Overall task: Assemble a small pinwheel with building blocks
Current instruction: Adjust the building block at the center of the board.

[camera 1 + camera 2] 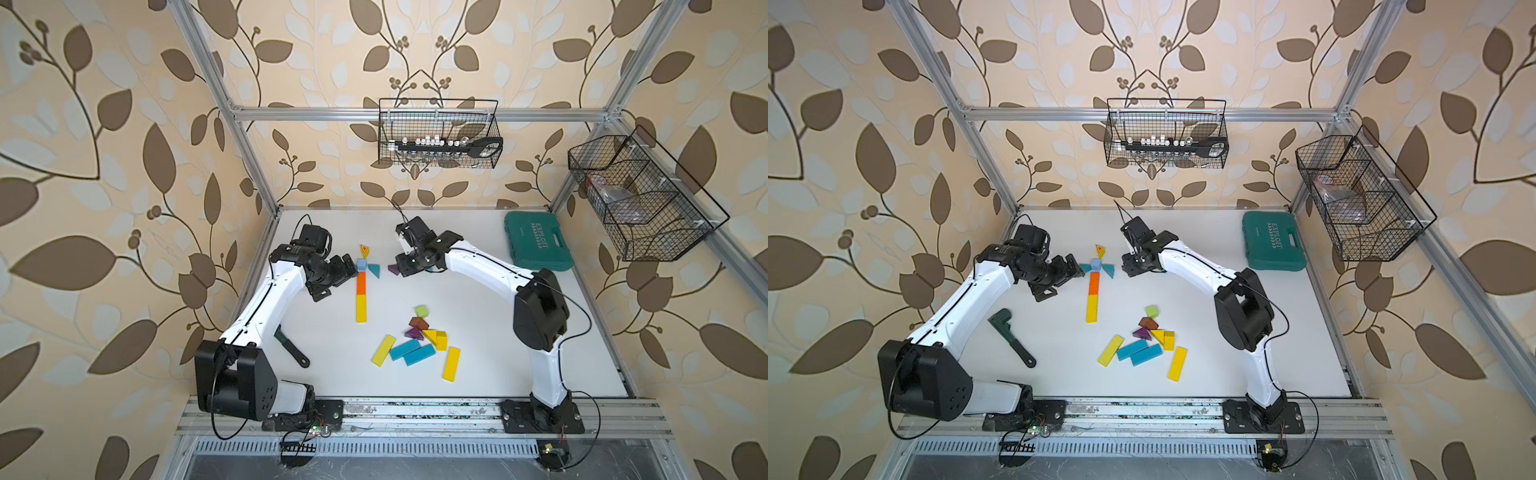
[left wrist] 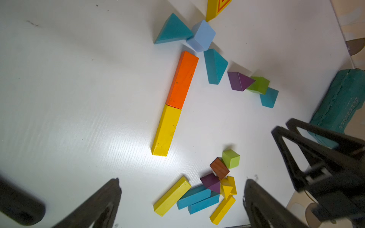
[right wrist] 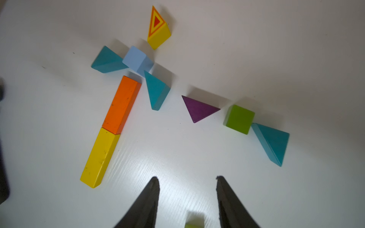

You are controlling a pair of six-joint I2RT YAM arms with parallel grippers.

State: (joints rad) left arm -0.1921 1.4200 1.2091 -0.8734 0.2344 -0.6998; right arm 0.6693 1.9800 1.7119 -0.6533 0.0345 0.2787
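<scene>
Cube [image 1: 362, 265] sits behind two end-to-end bars [image 1: 361, 284], loose pile [image 1: 417, 351] to their right

Both arms inward; left claw [image 2: 182, 180] spread wide, right claw [image 3: 187, 177] narrowly apart, empty.

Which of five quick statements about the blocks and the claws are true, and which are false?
1. The orange bar meets the yellow bar end to end: true.
2. The lone purple wedge touches the light-blue cube: false, it lies apart, past a teal wedge.
3. The left claw is open, holding nothing: true.
4. The right claw grips the green cube: false, it is open, clear of it.
5. The tool case stands open: false, it is shut.
</scene>
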